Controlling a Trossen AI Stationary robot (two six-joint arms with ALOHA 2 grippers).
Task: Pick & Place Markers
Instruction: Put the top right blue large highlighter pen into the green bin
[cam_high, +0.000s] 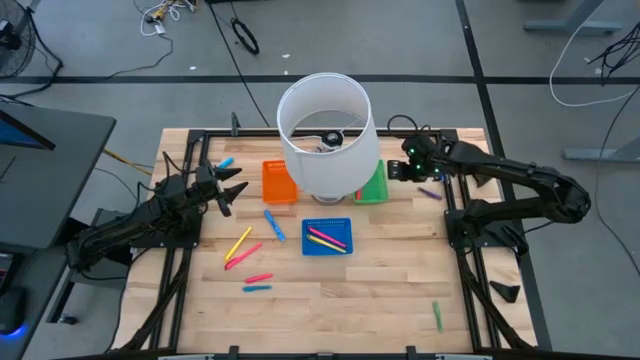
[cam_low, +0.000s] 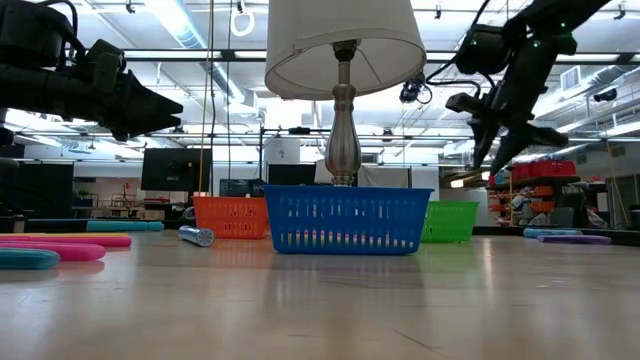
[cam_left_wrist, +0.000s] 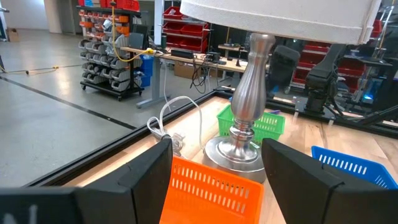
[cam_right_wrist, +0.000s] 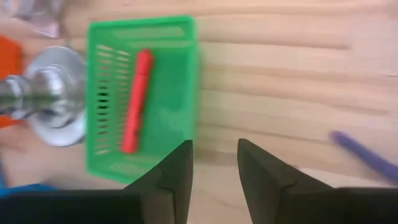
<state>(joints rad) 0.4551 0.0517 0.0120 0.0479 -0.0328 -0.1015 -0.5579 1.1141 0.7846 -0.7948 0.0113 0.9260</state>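
Several markers lie loose on the table: a blue marker (cam_high: 273, 224), a yellow marker (cam_high: 238, 243), two red markers (cam_high: 243, 255) (cam_high: 258, 277), a teal marker (cam_high: 257, 288), a green marker (cam_high: 437, 315) and a purple marker (cam_high: 430, 193) (cam_right_wrist: 364, 155). Pink and yellow markers lie in the blue tray (cam_high: 327, 237). A red marker (cam_right_wrist: 137, 99) lies in the green tray (cam_right_wrist: 143, 93). My left gripper (cam_high: 228, 190) (cam_left_wrist: 214, 168) hovers open beside the orange tray (cam_left_wrist: 211, 186). My right gripper (cam_high: 395, 170) (cam_right_wrist: 214, 165) hangs open and empty above the table, next to the green tray.
A table lamp (cam_high: 328, 135) with a white shade stands between the orange tray (cam_high: 279, 182) and the green tray (cam_high: 372, 185), its base (cam_left_wrist: 239, 149) close to both. Another blue marker (cam_high: 225, 161) lies near the table's far left. Bare wood lies toward the near edge.
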